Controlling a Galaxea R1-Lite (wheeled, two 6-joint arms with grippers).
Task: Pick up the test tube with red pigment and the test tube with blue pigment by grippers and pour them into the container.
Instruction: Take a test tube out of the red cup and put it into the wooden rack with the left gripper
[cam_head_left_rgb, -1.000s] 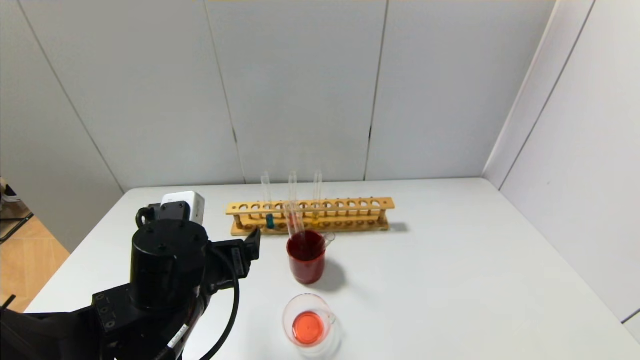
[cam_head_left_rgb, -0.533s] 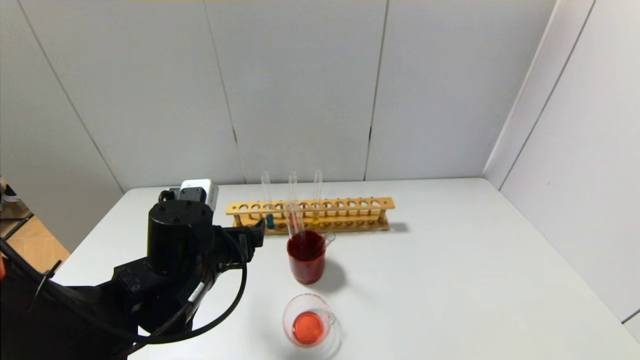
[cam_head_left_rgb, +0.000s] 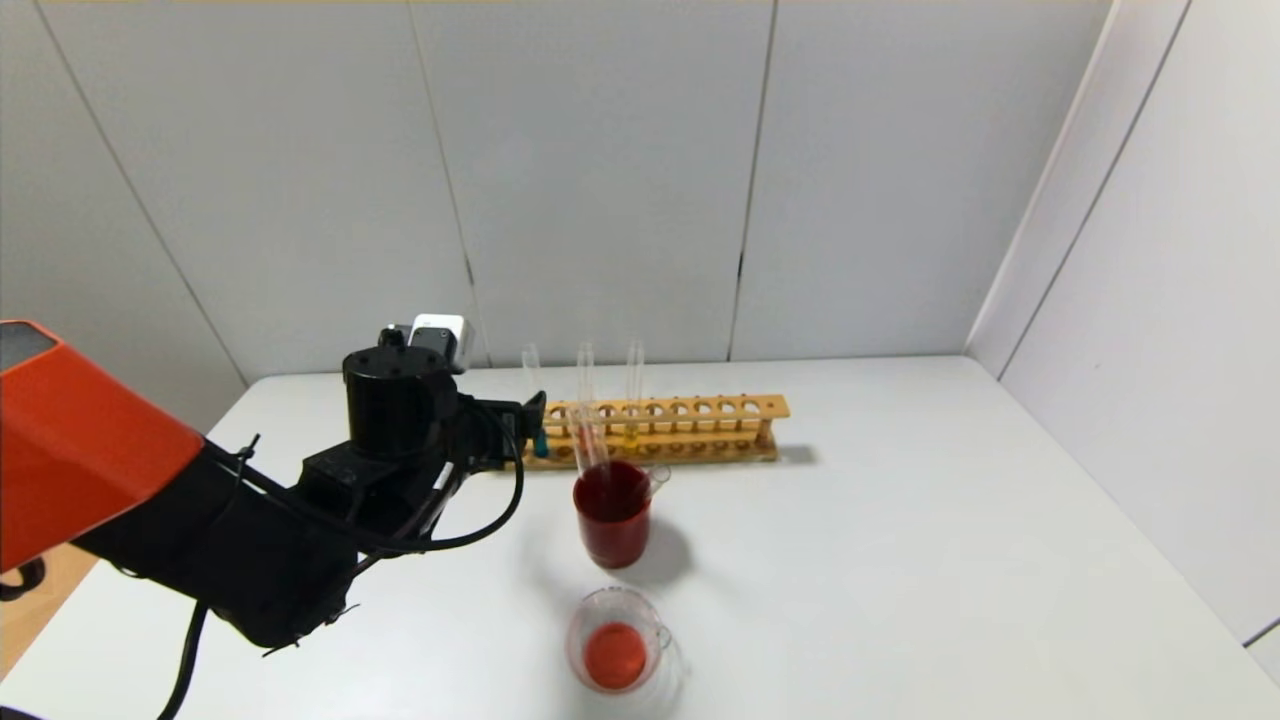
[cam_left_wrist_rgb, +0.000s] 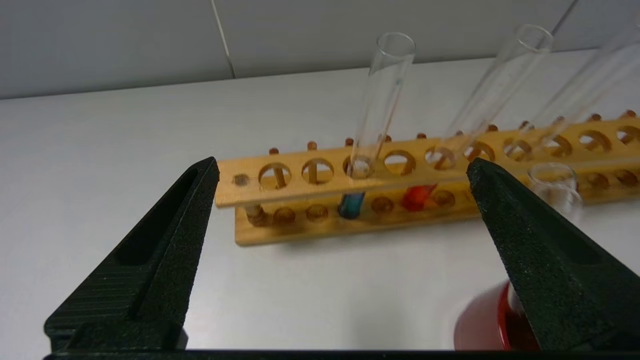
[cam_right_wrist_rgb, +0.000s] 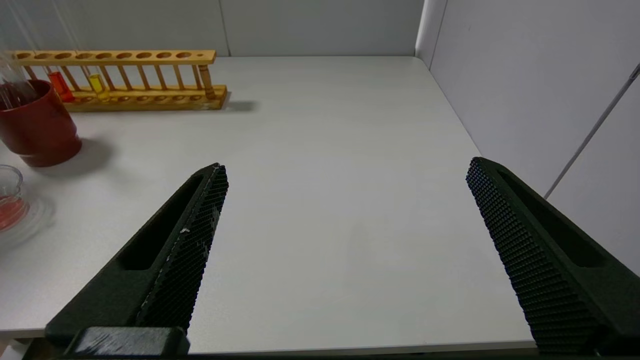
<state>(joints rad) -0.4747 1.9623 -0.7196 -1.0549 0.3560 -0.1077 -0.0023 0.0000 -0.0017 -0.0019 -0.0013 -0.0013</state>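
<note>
The test tube with blue pigment (cam_head_left_rgb: 540, 440) (cam_left_wrist_rgb: 351, 204) stands upright in the wooden rack (cam_head_left_rgb: 700, 408), third hole from its left end. Two holes along stands a test tube with red liquid (cam_head_left_rgb: 585, 432) (cam_left_wrist_rgb: 417, 197). My left gripper (cam_head_left_rgb: 530, 425) (cam_left_wrist_rgb: 342, 165) hovers just in front of the rack's left end, open and empty, with the blue tube lined up between its fingers but farther off. The container (cam_head_left_rgb: 615, 650) (cam_right_wrist_rgb: 10, 200), a low clear cup holding orange-red liquid, sits near the table's front. My right gripper (cam_right_wrist_rgb: 345, 167) is open and empty over the near right of the table.
A dark red cup (cam_head_left_rgb: 612, 525) with a clear tube (cam_head_left_rgb: 592, 445) leaning in it stands between rack and container, close to my left gripper's right finger. A yellow-liquid tube (cam_head_left_rgb: 632, 432) is also in the rack. Walls close the back and right.
My left arm has reached forward from the front left of the table to the rack's left end. Its gripper stayed open. Nothing on the table moved.
</note>
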